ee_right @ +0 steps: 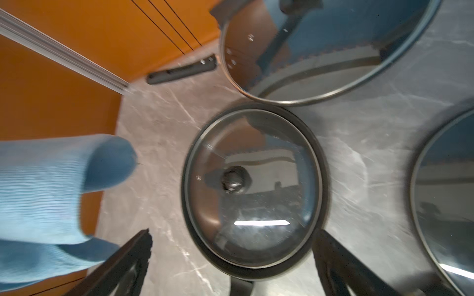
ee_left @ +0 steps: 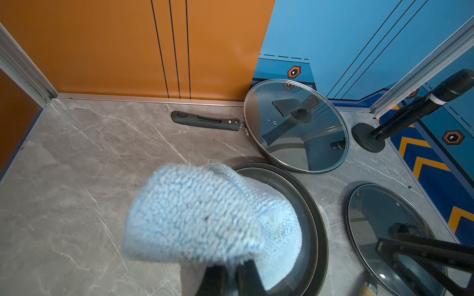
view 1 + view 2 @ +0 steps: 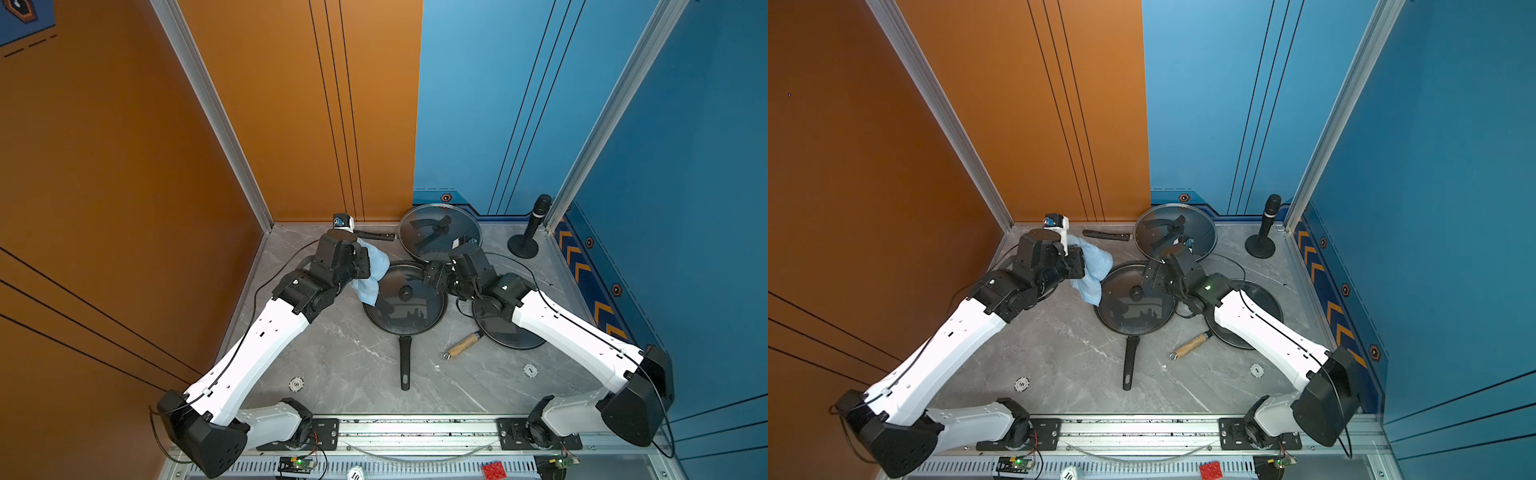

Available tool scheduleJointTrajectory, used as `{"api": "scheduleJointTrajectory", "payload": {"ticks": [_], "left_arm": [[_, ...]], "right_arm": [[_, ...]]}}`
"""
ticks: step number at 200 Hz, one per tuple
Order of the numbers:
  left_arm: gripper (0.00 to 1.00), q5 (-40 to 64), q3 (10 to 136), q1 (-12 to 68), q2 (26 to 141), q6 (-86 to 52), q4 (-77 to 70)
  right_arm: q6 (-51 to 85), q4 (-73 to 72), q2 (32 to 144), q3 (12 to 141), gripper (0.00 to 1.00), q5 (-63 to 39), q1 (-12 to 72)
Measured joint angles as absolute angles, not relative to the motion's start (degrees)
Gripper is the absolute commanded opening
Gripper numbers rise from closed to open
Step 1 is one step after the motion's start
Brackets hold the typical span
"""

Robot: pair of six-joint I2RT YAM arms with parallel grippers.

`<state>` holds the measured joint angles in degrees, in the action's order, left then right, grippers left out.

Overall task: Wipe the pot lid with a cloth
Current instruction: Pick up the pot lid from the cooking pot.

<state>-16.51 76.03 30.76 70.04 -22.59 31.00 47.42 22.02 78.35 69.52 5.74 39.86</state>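
Three glass lids are sitting on the marble table [image 3: 332, 353].

Item 1: the knobbed pot lid [image 3: 405, 301] is resting in the rim of the middle frying pan [image 3: 405, 361]. The pan is holding it level and steady for wiping, so this is judged to be the task's lid. Only reflections are showing through the glass, and nothing is visible in the pan.

Item 2: a larger lid [image 3: 440, 232] with a strap handle is covering the rear pan [image 2: 207, 120], and nothing is showing inside that one either.

Item 3: a third lid [image 3: 511, 336] is covering a wooden-handled pan, partly under the right arm.

Item 4: the cloth [image 3: 374, 274], light blue, is hanging bunched from the left gripper [image 2: 229, 278], whose jaws are clamping it. In both top views its lower corner is overlapping the pot lid's rim on the robot's left side, though whether it is touching the glass cannot be told.

Item 5: the right gripper [image 3: 433, 276] is hovering over the lid's opposite rim with its jaws spread wide and gripping nothing. It is probably standing off to leave the glass free for the cloth.
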Motion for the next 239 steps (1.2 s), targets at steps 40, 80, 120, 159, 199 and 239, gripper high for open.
{"api": "scheduleJointTrajectory", "payload": {"ticks": [40, 80, 120, 159, 199, 239], "left_arm": [[0.00, -16.53, 75.09, 30.63, 66.96, -22.92, 30.98], [0.00, -16.53, 73.43, 30.63, 64.86, -23.51, 30.98], [0.00, -16.53, 72.16, 29.98, 62.70, -23.64, 31.55], [0.00, -16.56, 70.83, 29.56, 59.35, -23.66, 33.15], [0.00, -16.71, 69.21, 28.01, 55.55, -23.75, 35.57], [0.00, -16.75, 68.03, 26.79, 52.97, -23.83, 36.71]], "right_arm": [[51.22, 13.72, 73.87, 62.94, 1.00, 4.08, 37.63], [47.40, 11.73, 75.29, 65.39, 0.96, 6.04, 39.13], [36.69, 10.76, 83.31, 70.72, 0.94, 15.07, 41.52], [30.11, 10.98, 95.07, 74.02, 0.93, 19.18, 43.03], [25.74, 11.25, 104.68, 78.98, 0.77, 20.27, 46.11], [24.73, 11.53, 109.69, 81.91, 0.76, 20.49, 48.21]]}}
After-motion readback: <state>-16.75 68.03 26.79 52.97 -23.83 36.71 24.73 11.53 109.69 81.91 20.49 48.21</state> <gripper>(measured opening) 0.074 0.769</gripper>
